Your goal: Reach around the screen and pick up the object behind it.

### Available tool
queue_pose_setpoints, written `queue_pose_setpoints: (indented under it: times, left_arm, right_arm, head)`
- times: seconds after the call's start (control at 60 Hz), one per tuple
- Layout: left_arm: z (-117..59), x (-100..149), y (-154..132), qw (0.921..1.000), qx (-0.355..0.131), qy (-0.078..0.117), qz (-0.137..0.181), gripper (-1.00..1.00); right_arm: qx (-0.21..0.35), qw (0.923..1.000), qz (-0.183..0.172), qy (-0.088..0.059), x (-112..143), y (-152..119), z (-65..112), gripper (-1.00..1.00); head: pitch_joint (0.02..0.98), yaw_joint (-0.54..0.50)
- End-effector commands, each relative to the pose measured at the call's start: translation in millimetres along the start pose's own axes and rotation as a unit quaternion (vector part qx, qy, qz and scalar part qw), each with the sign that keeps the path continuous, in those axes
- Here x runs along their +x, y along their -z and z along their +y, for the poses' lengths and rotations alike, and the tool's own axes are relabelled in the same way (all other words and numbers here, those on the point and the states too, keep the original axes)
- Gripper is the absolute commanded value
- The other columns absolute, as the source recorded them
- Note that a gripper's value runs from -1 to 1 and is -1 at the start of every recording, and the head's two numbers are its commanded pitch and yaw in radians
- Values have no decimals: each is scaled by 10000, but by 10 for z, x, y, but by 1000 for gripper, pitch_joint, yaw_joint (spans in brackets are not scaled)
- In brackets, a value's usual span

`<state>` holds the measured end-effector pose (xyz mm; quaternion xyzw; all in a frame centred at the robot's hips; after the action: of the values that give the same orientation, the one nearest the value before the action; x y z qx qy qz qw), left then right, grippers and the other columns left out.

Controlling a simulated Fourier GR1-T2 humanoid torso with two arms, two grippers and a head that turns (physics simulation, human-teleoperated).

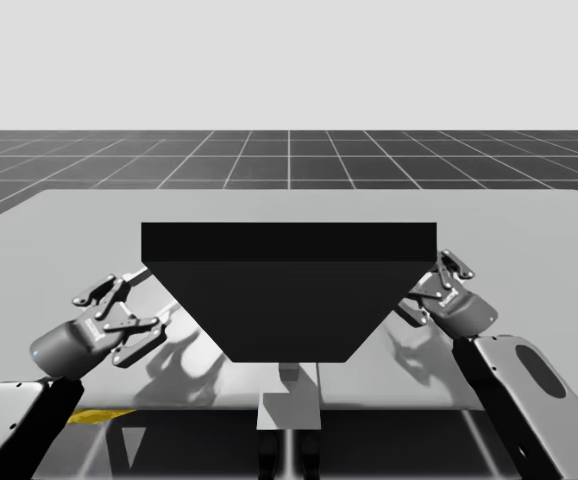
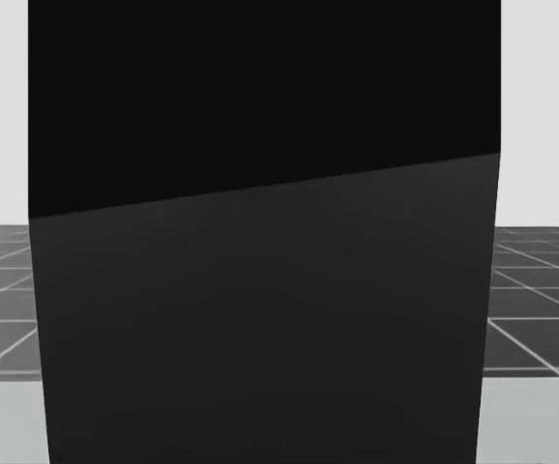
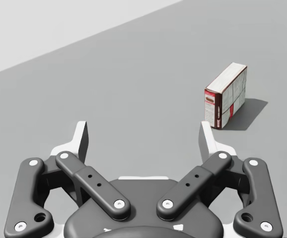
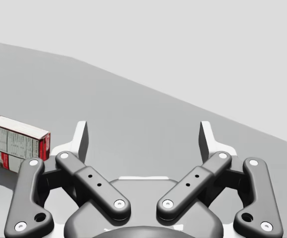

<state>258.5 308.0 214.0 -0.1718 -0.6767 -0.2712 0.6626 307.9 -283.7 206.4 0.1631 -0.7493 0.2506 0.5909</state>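
**Two grippers hanging open either side of the screen, box lying free on the table**

Nearest to me in the high view, both arms are coming in from the bottom edge. My left gripper (image 1: 134,303) is sitting low beside the near-left slope of the tall matte-black flat panel screen (image 1: 289,290), close to it. My right gripper (image 1: 427,285) is sitting further up, just beside the panel's right edge.

Left gripper (image 3: 143,131) in its own wrist view: fingers spread wide, nothing sitting between them, only bare tabletop. Right gripper (image 4: 143,131) is reading the same: fingers spread wide, holding nothing.

Black screen (image 2: 260,290) is standing square in front of my head and blocking most of the head view.

The small white-and-red rectangular cardboard box (image 3: 226,95) is resting on the flat grey table (image 3: 133,74). In the left wrist view it is lying ahead of the gripper and off to one side, past the fingertip line, well apart from both fingers and casting a shadow on the surface. In the right wrist view the same box (image 4: 18,144) is showing ahead and out beyond the opposite finger, again touching nothing but the table (image 4: 133,124). Cannot tell which face it is standing on.

Further out, the table (image 1: 69,230) is running on behind the screen, and the dark gridded floor (image 1: 289,150) is stretching off to the horizon.
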Motion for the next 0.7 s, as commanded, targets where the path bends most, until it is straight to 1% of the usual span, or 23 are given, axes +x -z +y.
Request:
queue_pose_setpoints:
  times: [0.017, 0.083, 0.1, 0.117, 0.167, 0.2, 0.267, 0.3, 0.333, 0.367, 0.417, 0.433, 0.45, 0.483, 0.517, 0.567, 0.6, 0.617, 0.65, 0.7]
  left_arm:
    - [47, 20, -202, 9973, -719, 144, -17, -1000]
    - [73, 22, -223, 9953, -947, 179, -29, -1000]
    - [90, 23, -230, 9940, -1073, 209, -25, -1000]
    - [95, 24, -232, 9935, -1115, 220, -14, -1000]
    - [112, 25, -222, 9916, -1261, 282, 7, -1000]
    - [110, 22, -208, 9912, -1291, 290, 34, -1000]
    - [97, 8, -152, 9892, -1417, 353, 86, -1000]
    - [89, 1, -118, 9893, -1397, 406, 136, -1000]
    - [82, -4, -89, 9885, -1449, 407, 133, -1000]
    - [78, -6, -58, 9880, -1490, 381, 128, -1000]
    - [74, -6, -4, 9882, -1476, 394, 139, -1000]
    - [74, -7, 5, 9878, -1504, 377, 131, -1000]
    - [71, -7, 25, 9875, -1525, 373, 129, -1000]
    - [70, -8, 64, 9879, -1488, 415, 165, -1000]
    - [67, -11, 96, 9878, -1486, 441, 171, -1000]
    - [69, -20, 163, 9871, -1528, 445, 185, -1000]
    - [72, -25, 194, 9874, -1507, 452, 198, -1000]
    - [74, -32, 242, 9869, -1549, 408, 208, -1000]
    - [74, -40, 280, 9865, -1577, 386, 222, -1000]
    - [67, -63, 388, 9861, -1582, 404, 292, -1000]
  right_arm:
    - [783, 9964, -204, -239, -17, -207, -30, -1000]
    - [989, 9943, -280, -277, -37, -241, -40, -1000]
    - [1134, 9925, -323, -320, -52, -264, -51, -1000]
    - [1192, 9918, -332, -318, -56, -271, -54, -1000]
    - [1360, 9897, -373, -257, -81, -290, -64, -1000]
    - [1430, 9887, -373, -249, -91, -291, -66, -1000]
    - [1680, 9848, -420, -128, -132, -282, -60, -1000]
    - [1750, 9834, -471, -123, -154, -267, -59, -1000]
    - [1826, 9821, -457, -119, -171, -250, -54, -1000]
    - [1845, 9816, -462, -135, -187, -232, -40, -1000]
    - [1968, 9795, -412, -141, -207, -204, -22, -1000]
    - [1994, 9791, -389, -115, -212, -198, -16, -1000]
    - [2016, 9787, -368, -124, -219, -189, -7, -1000]
    - [2032, 9784, -354, -163, -234, -171, -2, -1000]
    - [2071, 9777, -321, -146, -248, -158, 4, -1000]
    - [2048, 9782, -309, -158, -263, -146, 7, -1000]
    - [2054, 9781, -304, -138, -268, -144, 10, -1000]
    - [2054, 9781, -309, -129, -275, -144, 12, -1000]
    - [2048, 9782, -309, -133, -280, -145, 15, -1000]
    - [2052, 9781, -323, -115, -290, -155, 20, -1000]
  head:
    - [162, -23]
    - [163, -25]
    - [164, -26]
    - [165, -26]
    - [165, -27]
    - [165, -27]
    - [167, -26]
    - [167, -26]
    - [167, -25]
    - [169, -24]
    - [171, -25]
    - [171, -25]
    - [172, -25]
    - [172, -26]
    - [174, -26]
    - [175, -27]
    - [175, -26]
    - [176, -24]
    - [176, -23]
    - [177, -23]
